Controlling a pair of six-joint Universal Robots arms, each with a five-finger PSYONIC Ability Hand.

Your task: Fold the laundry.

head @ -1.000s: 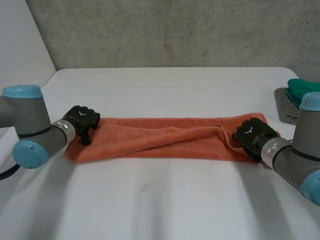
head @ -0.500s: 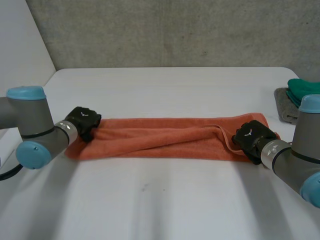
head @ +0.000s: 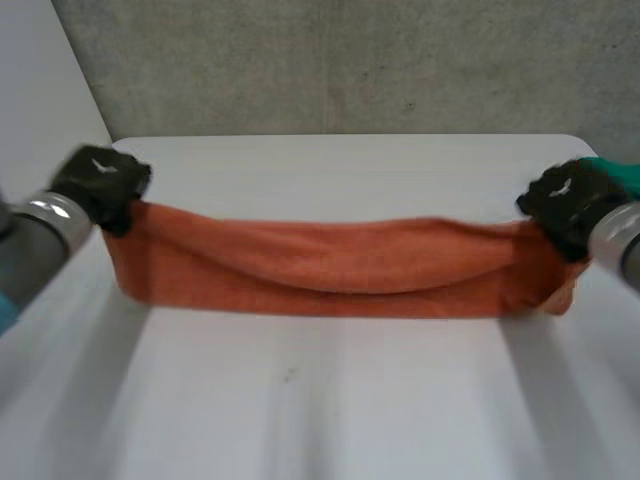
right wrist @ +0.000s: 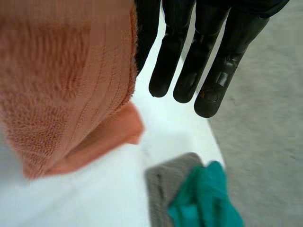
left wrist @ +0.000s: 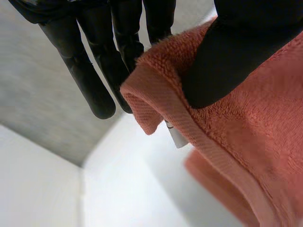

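Orange towel, left hand, right hand gripping ends, green cloth nearby

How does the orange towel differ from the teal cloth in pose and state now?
The orange towel is held up and stretched between the left hand and the right hand, sagging in the middle; the teal cloth lies bunched on a grey cloth near the edge of the table. Each hand grips one end of the orange towel; no hand touches the teal cloth. Both are soft fabric.

Right hand apparently pinches the orange towel (green cloth beyond its fingertips).
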